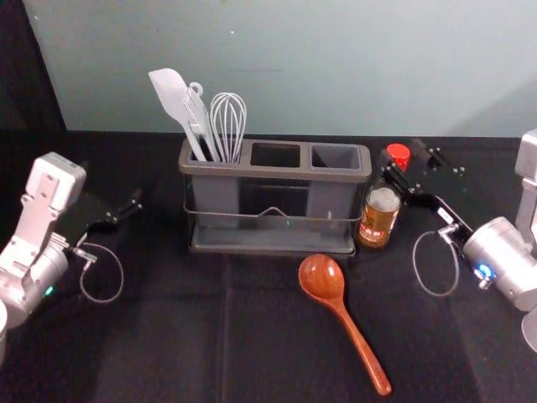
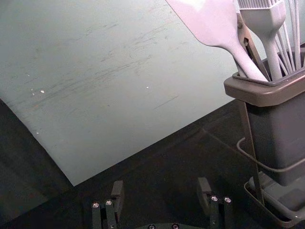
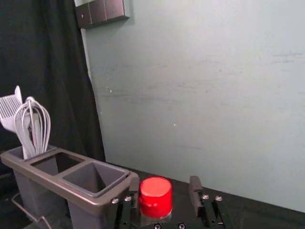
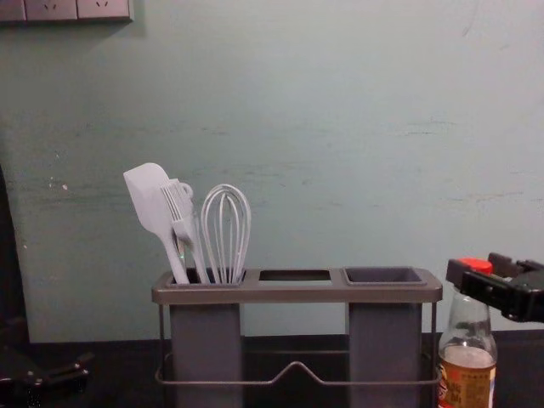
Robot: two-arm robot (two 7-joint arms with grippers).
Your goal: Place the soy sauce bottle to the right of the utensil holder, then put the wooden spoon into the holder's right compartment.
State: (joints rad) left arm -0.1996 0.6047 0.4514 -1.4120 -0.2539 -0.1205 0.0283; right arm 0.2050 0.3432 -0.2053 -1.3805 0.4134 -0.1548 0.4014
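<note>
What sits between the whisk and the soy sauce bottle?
The middle compartment and right compartment, with no utensil in either, as the head view shows.

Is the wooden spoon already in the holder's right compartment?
No, the wooden spoon lies on the table in front of the holder.

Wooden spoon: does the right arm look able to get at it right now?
Probably, but not directly: the right gripper straddles the neck of the soy sauce bottle, fingers open, and would first have to back off. The wooden spoon lies uncovered in front of the utensil holder.
</note>
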